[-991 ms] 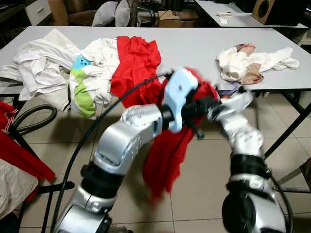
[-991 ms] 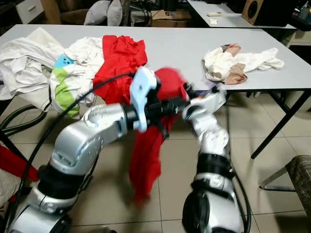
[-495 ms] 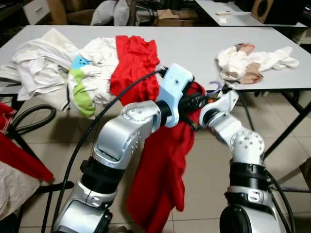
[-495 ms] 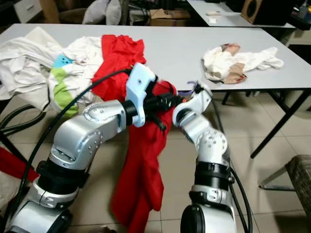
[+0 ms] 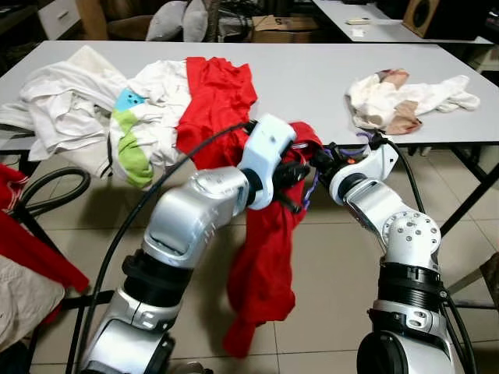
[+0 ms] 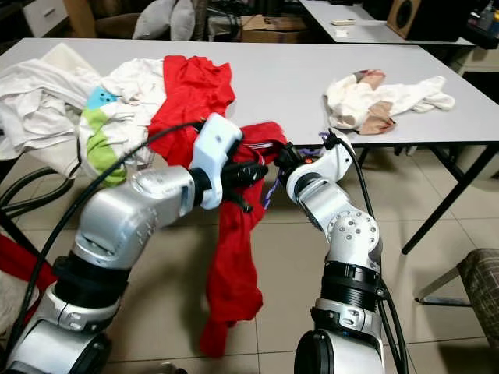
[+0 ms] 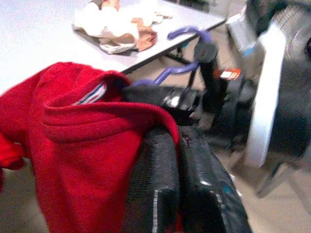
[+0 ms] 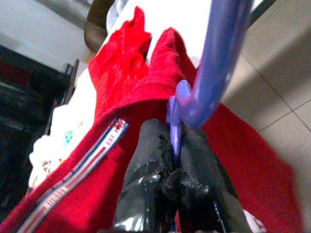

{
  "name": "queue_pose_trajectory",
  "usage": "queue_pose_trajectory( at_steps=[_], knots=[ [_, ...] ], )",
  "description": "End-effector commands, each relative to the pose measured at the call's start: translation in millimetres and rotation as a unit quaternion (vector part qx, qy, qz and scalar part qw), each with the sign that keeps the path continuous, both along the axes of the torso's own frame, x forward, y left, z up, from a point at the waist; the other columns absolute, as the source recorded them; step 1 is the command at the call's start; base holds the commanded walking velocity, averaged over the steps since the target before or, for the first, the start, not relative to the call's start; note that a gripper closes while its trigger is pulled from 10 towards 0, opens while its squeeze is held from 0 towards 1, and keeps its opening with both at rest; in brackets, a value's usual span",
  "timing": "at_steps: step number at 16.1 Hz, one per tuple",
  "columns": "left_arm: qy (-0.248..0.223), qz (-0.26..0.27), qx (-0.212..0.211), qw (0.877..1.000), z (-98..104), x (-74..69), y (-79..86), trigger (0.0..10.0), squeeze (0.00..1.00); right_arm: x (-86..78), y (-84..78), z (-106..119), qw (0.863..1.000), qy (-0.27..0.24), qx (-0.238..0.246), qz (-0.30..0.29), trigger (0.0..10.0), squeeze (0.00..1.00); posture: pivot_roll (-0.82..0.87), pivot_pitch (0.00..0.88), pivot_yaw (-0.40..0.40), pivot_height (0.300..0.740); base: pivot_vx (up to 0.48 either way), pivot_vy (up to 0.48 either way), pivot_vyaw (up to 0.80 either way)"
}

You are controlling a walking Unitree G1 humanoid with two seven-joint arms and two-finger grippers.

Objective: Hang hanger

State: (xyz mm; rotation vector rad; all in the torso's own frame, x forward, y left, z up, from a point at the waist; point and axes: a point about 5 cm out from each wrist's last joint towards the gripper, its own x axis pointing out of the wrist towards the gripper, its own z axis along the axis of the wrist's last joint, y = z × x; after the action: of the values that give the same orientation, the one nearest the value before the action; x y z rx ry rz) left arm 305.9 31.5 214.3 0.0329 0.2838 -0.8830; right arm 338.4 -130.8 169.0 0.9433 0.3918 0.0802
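A purple plastic hanger point(image 8: 214, 58) is being held in mid-air in front of the near edge of the table point(image 5: 312, 74), with a red garment point(image 5: 269, 257) held beside it and hanging down toward the tiled floor point(image 5: 327, 288). In the right wrist view, the right tool point(image 8: 172, 167) is pinching its two black fingers point(image 8: 146, 160) together on the thin purple bar just below the hanger's hook, with the garment's collar and striped label right beside them. The left tool point(image 7: 177, 145) is meeting it from about nine o'clock; its fingers are pressed together with a fold of the red fabric caught between and over them. The two tools are nearly touching above the hanging cloth.

On the table behind, at roughly eleven o'clock from the hanger, a second red garment point(image 5: 218, 93) is lying spread out, partly over the edge. Beside it, farther toward ten o'clock, a heap of white clothes point(image 5: 78, 101) with a green and blue patch is spilling over the table's edge. At about two o'clock, well apart, a smaller pile of white and tan laundry point(image 5: 405, 101) is resting on the tabletop.
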Motion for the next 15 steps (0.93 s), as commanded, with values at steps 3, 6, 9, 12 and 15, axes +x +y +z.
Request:
queue_pose_trajectory(
  at_steps=[3,6,9,12,15],
  knots=[
    [0.007,-0.023,0.003,1.0,5.4,-5.5,-1.8,10.0,1.0,-0.7,1.4,3.6,1.0,-0.005,-0.001,0.007,10.0,0.0,-0.05,0.0,-0.041,0.74,0.0,0.0,0.0],
    [0.017,-0.111,-0.013,0.994,15.6,-26.8,-9.7,10.0,1.0,1.5,-7.4,-1.7,1.0,-0.002,-0.022,-0.003,10.0,0.0,-0.05,0.0,-0.046,0.74,0.0,0.0,0.0],
    [0.014,-0.089,0.044,0.995,7.3,-23.5,-2.5,10.0,1.0,5.0,-18.5,-3.5,0.998,-0.006,-0.056,-0.011,10.0,0.0,-0.05,0.0,-0.045,0.74,0.0,0.0,0.0],
    [0.001,-0.111,0.076,0.991,11.0,-28.6,3.6,10.0,1.0,3.9,-27.7,-6.4,0.993,-0.015,-0.116,0.002,10.0,0.0,-0.04,0.0,-0.047,0.74,0.0,0.0,0.0],
    [-0.035,-0.122,0.147,0.981,1.7,-27.9,22.4,10.0,1.0,-2.3,-42.7,-12.0,0.983,-0.032,-0.176,0.038,10.0,0.0,-0.04,0.0,-0.044,0.74,0.0,0.0,0.0]
  ],
)
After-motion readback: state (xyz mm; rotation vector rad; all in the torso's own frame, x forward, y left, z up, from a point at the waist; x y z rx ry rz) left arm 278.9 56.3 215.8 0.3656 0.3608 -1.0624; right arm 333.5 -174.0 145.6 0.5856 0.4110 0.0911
